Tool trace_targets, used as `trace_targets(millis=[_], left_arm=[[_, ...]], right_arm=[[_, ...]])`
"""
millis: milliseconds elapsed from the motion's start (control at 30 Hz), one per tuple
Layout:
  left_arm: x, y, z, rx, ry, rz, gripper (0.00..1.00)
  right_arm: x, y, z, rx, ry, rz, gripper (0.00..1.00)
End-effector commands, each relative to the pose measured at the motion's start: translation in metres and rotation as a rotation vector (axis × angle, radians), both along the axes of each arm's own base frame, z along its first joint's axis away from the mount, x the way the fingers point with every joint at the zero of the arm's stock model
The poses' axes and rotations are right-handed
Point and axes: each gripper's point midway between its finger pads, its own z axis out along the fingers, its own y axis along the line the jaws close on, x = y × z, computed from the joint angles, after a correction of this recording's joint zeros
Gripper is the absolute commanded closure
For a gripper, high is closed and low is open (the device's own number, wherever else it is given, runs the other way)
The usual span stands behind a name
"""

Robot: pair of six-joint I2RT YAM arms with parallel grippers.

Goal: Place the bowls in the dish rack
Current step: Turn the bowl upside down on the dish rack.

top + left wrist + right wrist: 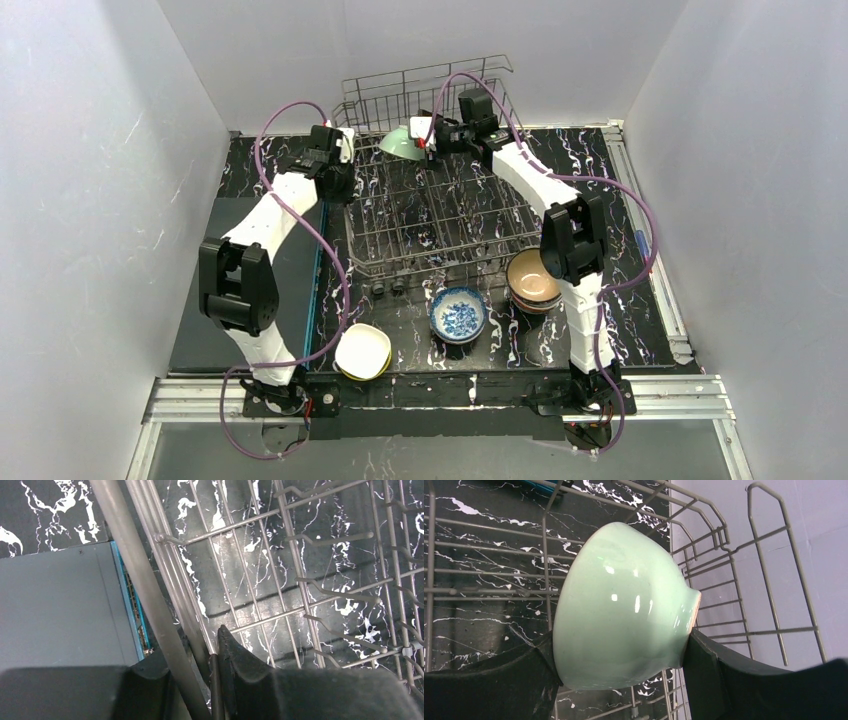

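Observation:
The dish rack (430, 215) is a grey wire basket at the middle back of the table. My right gripper (425, 140) holds a mint bowl (402, 143) on its side over the rack's back left part. In the right wrist view the fingers press the mint bowl (624, 610) at rim and foot, above the rack wires (484, 572). My left gripper (340, 180) is at the rack's left rim. There its fingers (235, 655) close on the rim bar (145, 585). Other bowls stand in front: a blue-patterned one (458, 313), a white one nested in yellow (362, 351), a tan and orange stack (532, 280).
A dark grey panel (195, 330) with a blue edge lies left of the rack, seen close in the left wrist view (60, 605). White walls close in the black marbled table (620, 170) on three sides. Upright tines (340, 592) line the rack floor.

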Motion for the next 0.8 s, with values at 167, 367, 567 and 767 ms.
trace_targets(millis=[167, 367, 567, 767], left_arm=[[-0.010, -0.043, 0.027, 0.062, -0.154, -0.286, 1.00], [-0.017, -0.046, 0.028, 0.117, -0.216, -0.354, 1.00], [-0.025, -0.061, 0.033, 0.065, -0.252, -0.457, 1.00], [-0.035, -0.075, 0.032, 0.041, -0.262, -0.549, 1.00]], right_arm=[[-0.010, -0.007, 0.068, 0.007, -0.217, 0.029, 0.99], [-0.007, -0.018, 0.055, -0.085, -0.248, 0.012, 0.99], [-0.005, -0.031, 0.042, -0.199, -0.300, 0.003, 0.99], [-0.005, -0.039, 0.037, -0.244, -0.305, 0.006, 0.99]])
